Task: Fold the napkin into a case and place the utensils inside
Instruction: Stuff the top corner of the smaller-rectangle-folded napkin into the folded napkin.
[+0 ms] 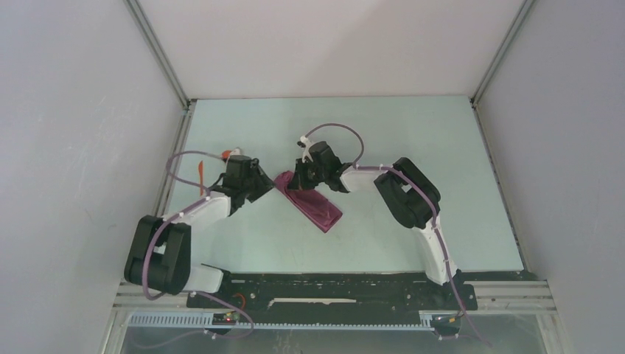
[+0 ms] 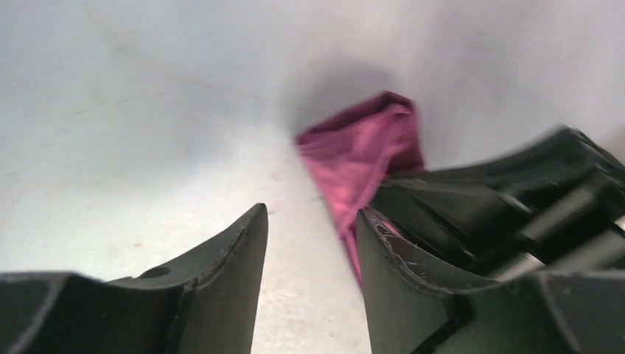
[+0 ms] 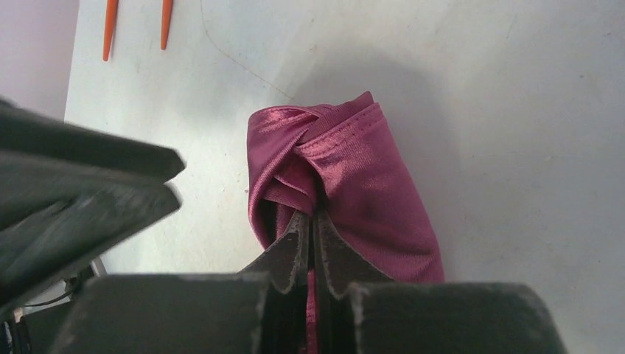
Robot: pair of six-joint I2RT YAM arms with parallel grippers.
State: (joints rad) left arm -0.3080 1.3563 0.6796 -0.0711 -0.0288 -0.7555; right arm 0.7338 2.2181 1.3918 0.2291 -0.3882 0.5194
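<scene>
Our right gripper (image 3: 311,221) is clamped on an end fold of the napkin (image 3: 368,184), lying mid-worktop (image 1: 413,147), and our left gripper (image 2: 309,214) stands open beside it, so we judge a slow lift best to open it without unravelling.

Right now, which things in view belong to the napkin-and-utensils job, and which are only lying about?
Of the job:
napkin, pinched in the right fingers
two orange utensils

Not of the job:
table
walls
</scene>
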